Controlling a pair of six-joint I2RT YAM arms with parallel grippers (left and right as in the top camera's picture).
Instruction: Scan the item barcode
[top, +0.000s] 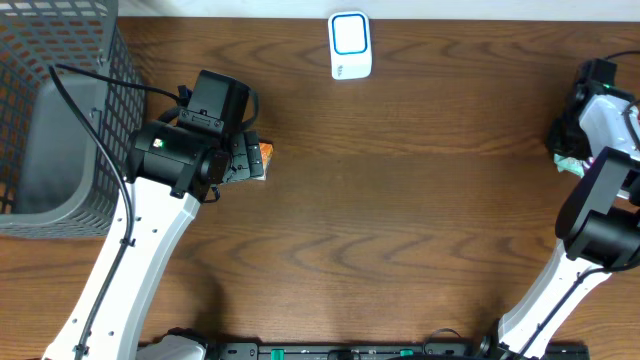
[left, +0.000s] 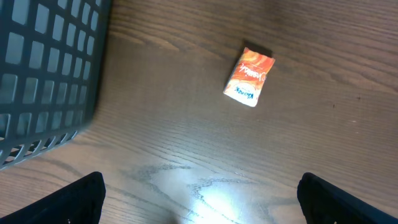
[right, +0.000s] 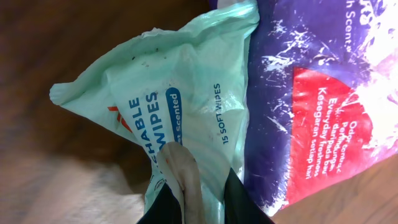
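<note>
left gripper (left: 200, 196) hangs wide open, the orange tissue packet (left: 249, 77) lying on the table ahead of it, upper right of centre in its wrist frame, long axis near-vertical. at the overhead's right edge, the right gripper (right: 186, 186) pinches a green wipes pack (right: 161, 93), leaving the left arm nearer.

The packet (left: 249, 77) is orange, the basket (top: 60, 60) grey mesh, the table (top: 400, 200) brown wood-grain. The wipes (right: 186, 93) are mint green. The pack (right: 323, 37) is purple with a red patch.

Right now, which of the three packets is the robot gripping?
The green wipes pack, pinched in the right gripper. The purple pack lies beside it; the orange packet lies loose by the open left gripper.
</note>
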